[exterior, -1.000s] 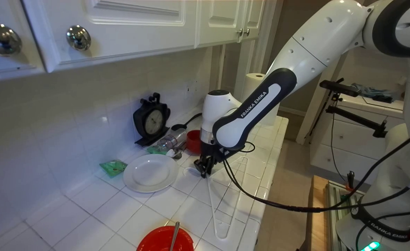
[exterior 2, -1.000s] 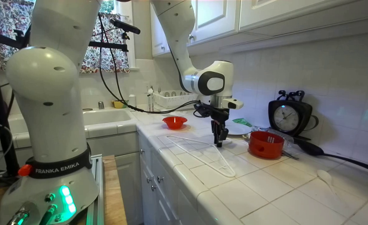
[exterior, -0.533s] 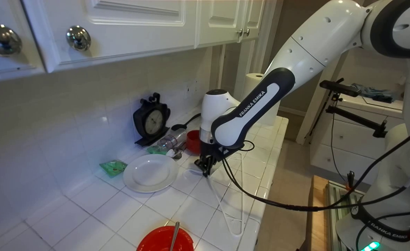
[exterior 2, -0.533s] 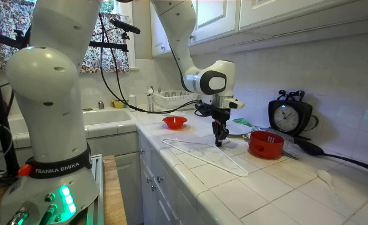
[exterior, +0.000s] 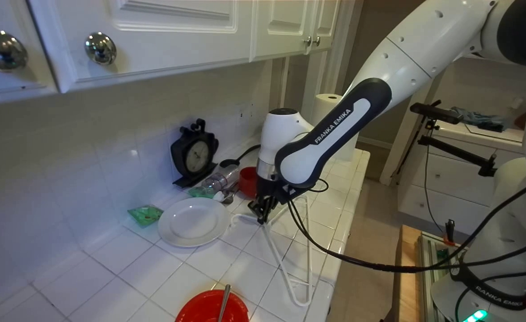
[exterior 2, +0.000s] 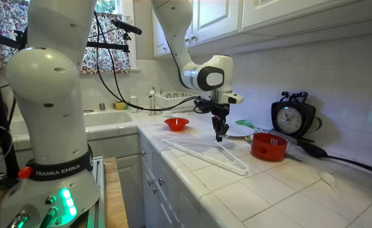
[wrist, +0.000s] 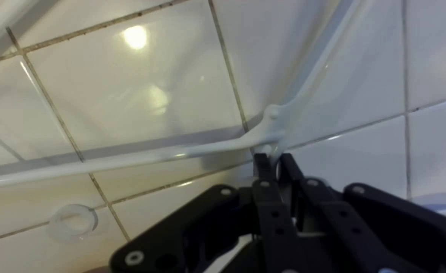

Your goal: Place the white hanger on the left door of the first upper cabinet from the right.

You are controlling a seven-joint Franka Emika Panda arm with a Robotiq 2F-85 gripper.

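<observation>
- The arm [exterior: 334, 127] reaches over the tiled countertop [exterior 2: 281, 202], wrist upright; the gripper [wrist: 275, 161] points down, low above the tiles.
- The white hanger [wrist: 261, 132] has its neck between the fingertips, hook toward the plate [exterior: 193, 222], body toward the counter's front edge. Its contact with the tiles cannot be determined.
- Jaws: closed to a narrow gap, clamping the hanger near its hook.
</observation>
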